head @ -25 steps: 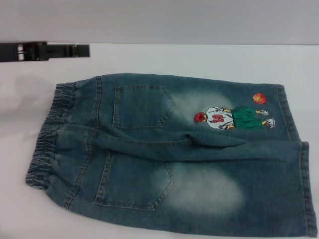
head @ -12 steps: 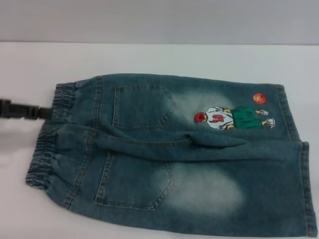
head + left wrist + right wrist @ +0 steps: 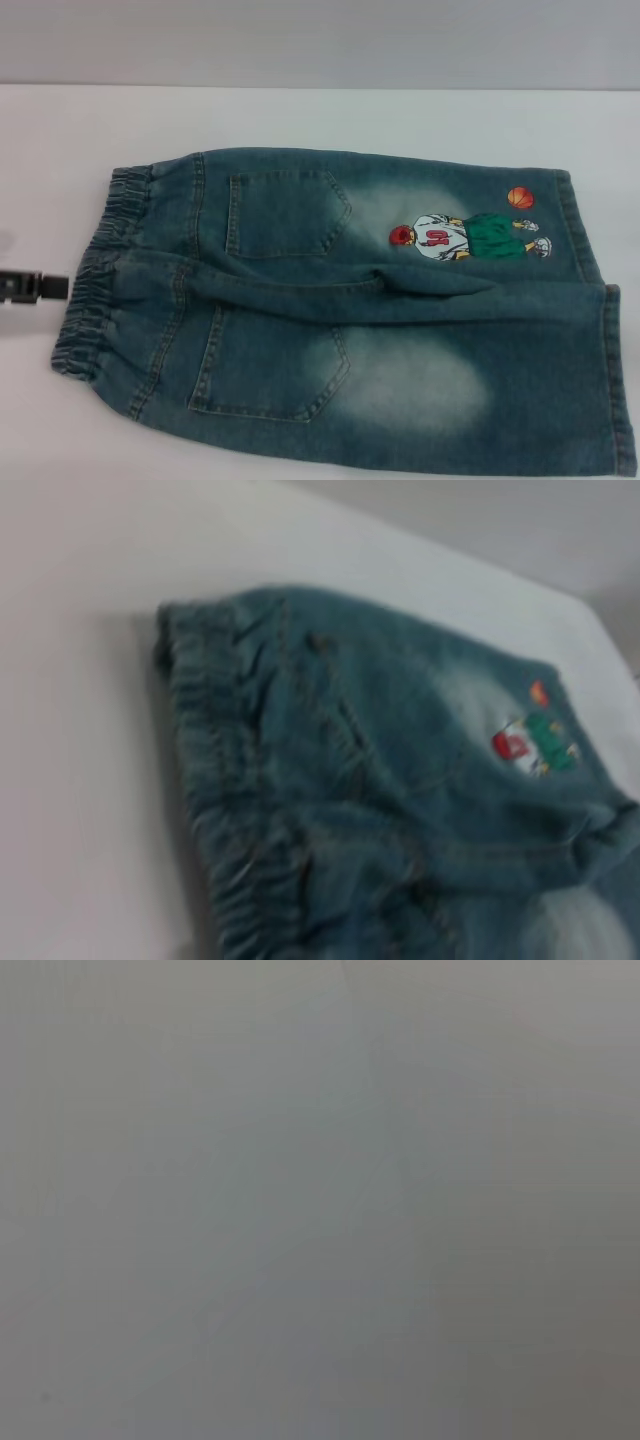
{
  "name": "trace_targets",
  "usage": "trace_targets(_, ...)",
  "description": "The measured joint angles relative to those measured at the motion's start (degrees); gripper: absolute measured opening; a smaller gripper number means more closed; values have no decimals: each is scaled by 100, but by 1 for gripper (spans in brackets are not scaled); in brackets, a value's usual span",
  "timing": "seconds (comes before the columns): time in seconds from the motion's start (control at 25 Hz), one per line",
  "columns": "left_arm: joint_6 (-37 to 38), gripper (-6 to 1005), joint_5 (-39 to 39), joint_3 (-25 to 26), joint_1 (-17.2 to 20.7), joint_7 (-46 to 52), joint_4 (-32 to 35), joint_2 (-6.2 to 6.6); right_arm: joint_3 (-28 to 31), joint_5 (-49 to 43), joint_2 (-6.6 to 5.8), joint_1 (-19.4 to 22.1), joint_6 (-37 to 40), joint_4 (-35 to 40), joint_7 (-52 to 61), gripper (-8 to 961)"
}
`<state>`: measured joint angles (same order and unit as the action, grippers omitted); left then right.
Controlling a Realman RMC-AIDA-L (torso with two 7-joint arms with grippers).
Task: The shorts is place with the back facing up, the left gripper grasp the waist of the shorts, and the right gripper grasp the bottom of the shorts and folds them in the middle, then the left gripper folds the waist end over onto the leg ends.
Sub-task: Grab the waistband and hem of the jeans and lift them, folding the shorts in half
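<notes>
Fingers of your left gripper (image 3: 50,286) can't be read as apart or together; it sits just beside the waist (image 3: 95,268). Your shorts (image 3: 340,300) lie flat on the white table (image 3: 300,115), back up, hems (image 3: 600,330) toward your right.

table: big flat white table top (image 3: 330,118) — smooth and bright | wall: plain grey wall (image 3: 320,40) — behind the table
</notes>
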<state>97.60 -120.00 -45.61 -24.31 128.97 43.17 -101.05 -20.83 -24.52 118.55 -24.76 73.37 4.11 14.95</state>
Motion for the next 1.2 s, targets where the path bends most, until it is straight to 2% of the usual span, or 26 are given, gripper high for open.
trace_targets(0.44,-79,782,-621,19,12,147,-37,-228,-15,0,0,-86,-51,69,-13,592)
trace_targets(1.2,-429,775,-967,7,-53,248,-92,-408,-15,-21,0,-29,-51,82,-19,592)
